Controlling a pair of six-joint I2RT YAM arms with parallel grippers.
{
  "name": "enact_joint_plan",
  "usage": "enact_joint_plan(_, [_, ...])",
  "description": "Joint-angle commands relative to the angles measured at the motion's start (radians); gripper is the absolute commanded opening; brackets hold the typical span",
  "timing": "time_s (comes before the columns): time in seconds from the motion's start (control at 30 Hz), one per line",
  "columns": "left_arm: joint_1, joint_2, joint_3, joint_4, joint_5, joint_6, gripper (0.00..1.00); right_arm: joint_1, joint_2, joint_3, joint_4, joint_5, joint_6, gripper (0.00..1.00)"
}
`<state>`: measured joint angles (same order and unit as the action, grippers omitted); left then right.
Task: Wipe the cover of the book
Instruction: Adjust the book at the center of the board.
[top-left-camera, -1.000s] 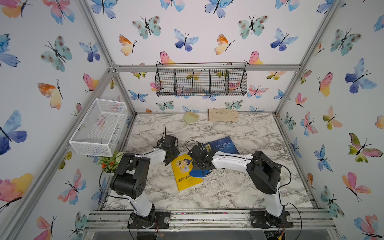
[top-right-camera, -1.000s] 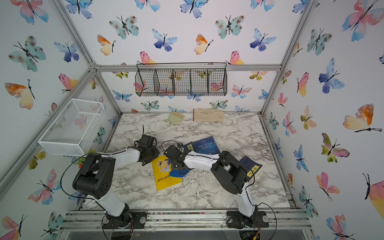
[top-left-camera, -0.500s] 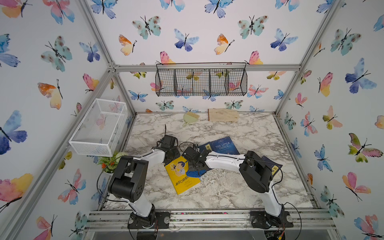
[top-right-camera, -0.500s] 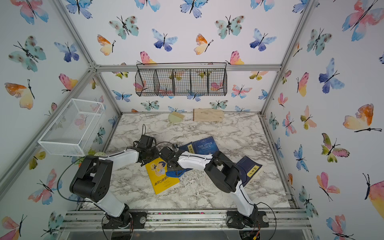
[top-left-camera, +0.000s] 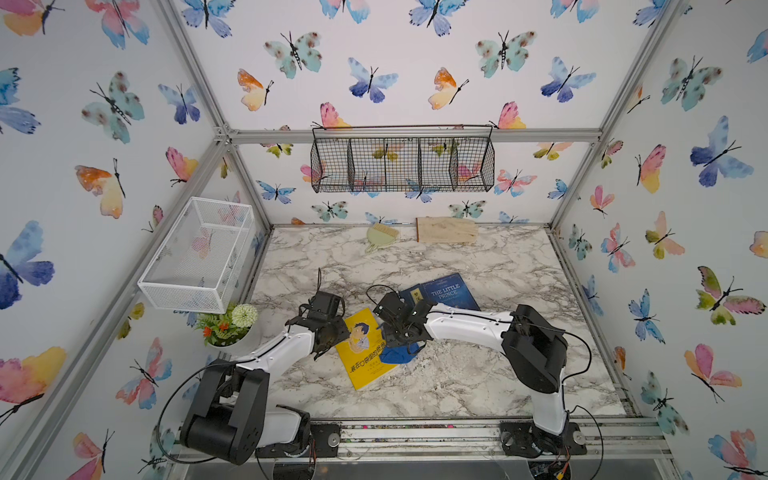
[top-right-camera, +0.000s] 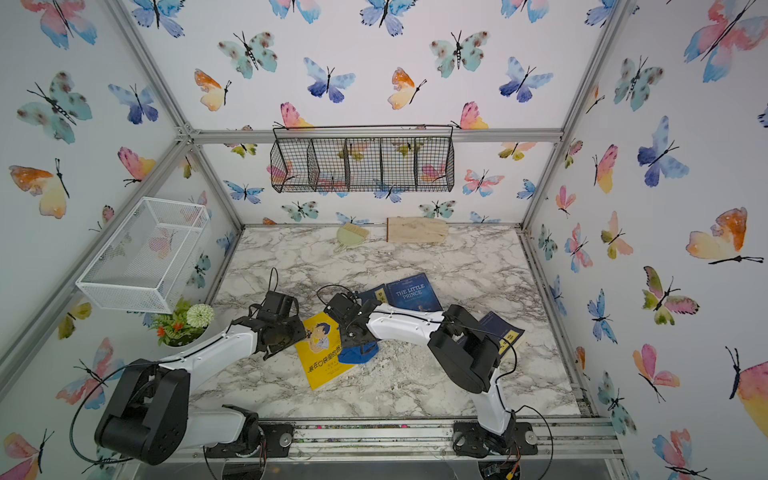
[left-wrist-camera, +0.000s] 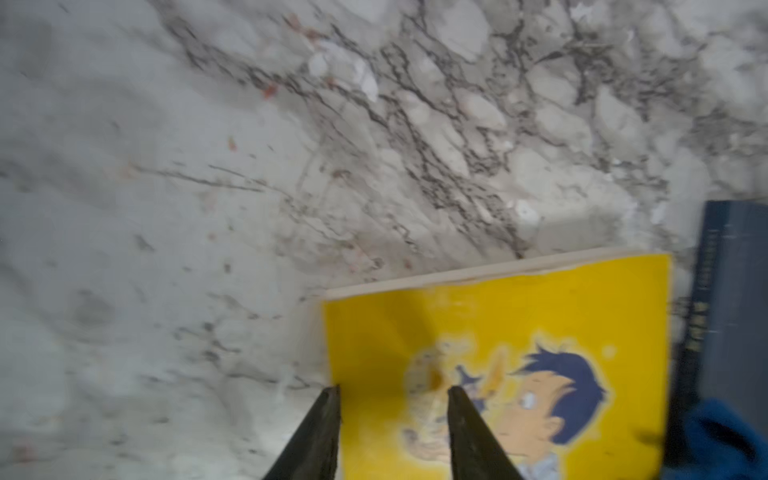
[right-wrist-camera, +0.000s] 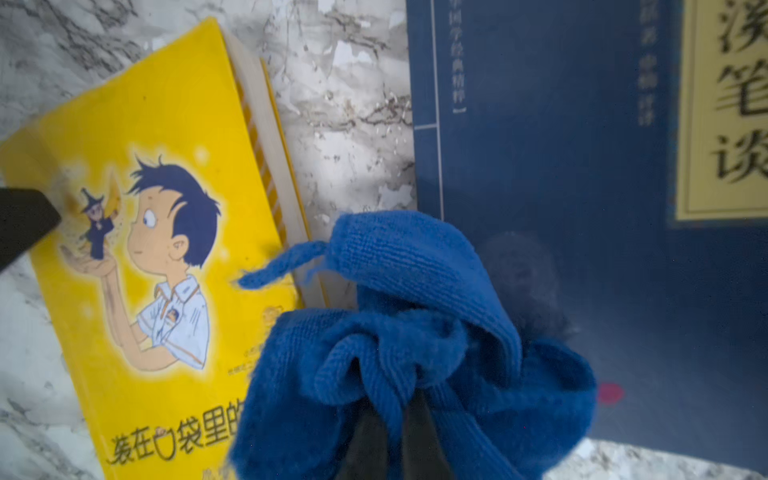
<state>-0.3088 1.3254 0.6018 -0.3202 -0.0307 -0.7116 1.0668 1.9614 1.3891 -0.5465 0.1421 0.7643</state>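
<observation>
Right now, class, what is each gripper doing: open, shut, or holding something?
The left gripper is open, holding nothing, over a corner of the yellow book.
The right gripper is shut on the blue cloth.

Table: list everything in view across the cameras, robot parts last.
yellow book: one, yellow, front of table, between both hands
cloth: one, blue, bunched, overlapping the yellow book's edge
navy books: three, dark blue, two overlapping behind the cloth, one by the right elbow
brush: one, pale green, back of table
board: one, light wood, beside the brush
potted plant: one, green, table's left edge
black basket: one, wire, back wall
white basket: one, wire, left wall
table: one, grey-veined white marble
left hand: one, black, open over the yellow book's edge
right hand: one, black, shut on the cloth
</observation>
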Motion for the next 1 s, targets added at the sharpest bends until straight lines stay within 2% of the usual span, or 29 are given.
enact_joint_plan(0.0, [-0.003,0.021,-0.030,-0.009,0.000,-0.017,0.42,0.001,-0.049,-0.016,-0.006,-0.038,-0.020,0.01])
enact_joint_plan(0.3, [-0.007,0.129,-0.037,0.122,0.049,-0.043,0.36,0.001,-0.082,-0.034,0.090,-0.148,-0.010,0.02])
enact_joint_plan(0.47, [-0.007,0.170,-0.040,0.142,0.031,-0.045,0.27,0.002,0.061,-0.039,0.128,-0.178,0.009,0.01])
enact_joint_plan(0.6, [-0.011,0.180,-0.053,0.160,0.034,-0.037,0.15,0.002,0.226,0.019,0.129,-0.202,0.008,0.01])
enact_joint_plan(0.8, [-0.011,0.160,-0.074,0.179,0.036,-0.039,0.13,-0.037,0.406,0.207,0.047,-0.154,-0.007,0.01])
enact_joint_plan(0.9, [-0.012,0.152,-0.082,0.185,0.038,-0.038,0.12,-0.042,0.408,0.211,0.047,-0.154,-0.006,0.01])
enact_joint_plan(0.97, [-0.012,0.146,-0.087,0.187,0.035,-0.043,0.12,-0.039,0.375,0.158,0.057,-0.181,0.001,0.01])
